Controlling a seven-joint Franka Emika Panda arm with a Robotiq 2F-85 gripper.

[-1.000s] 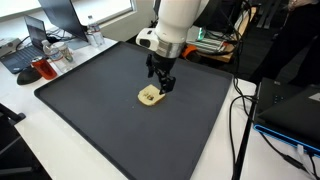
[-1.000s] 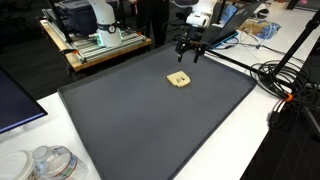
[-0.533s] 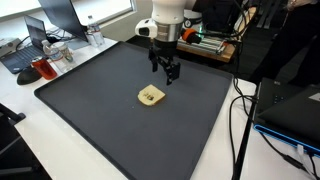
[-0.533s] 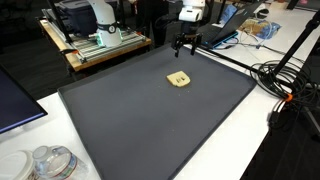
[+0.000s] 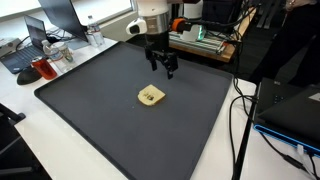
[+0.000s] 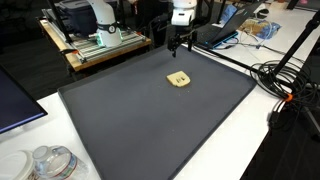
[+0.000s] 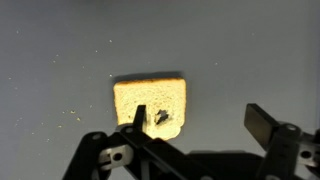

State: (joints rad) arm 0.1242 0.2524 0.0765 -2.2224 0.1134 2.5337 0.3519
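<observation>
A small tan, bread-like square with a dark spot on top lies flat on the dark grey mat. In the wrist view the tan square sits above my left finger, with crumbs scattered around it. My gripper hangs in the air above and behind the square, apart from it. The jaws stand wide open with nothing between them in the wrist view, where the gripper comes in from the bottom edge.
The mat covers a white table. Laptops and a red object stand past one corner. Cables trail along the mat's side. A frame with equipment stands behind, and a plastic item lies near a front corner.
My gripper has risen and drawn back from just above the tan square toward the mat's far edge. The square has stayed put. The jaws stayed open.
</observation>
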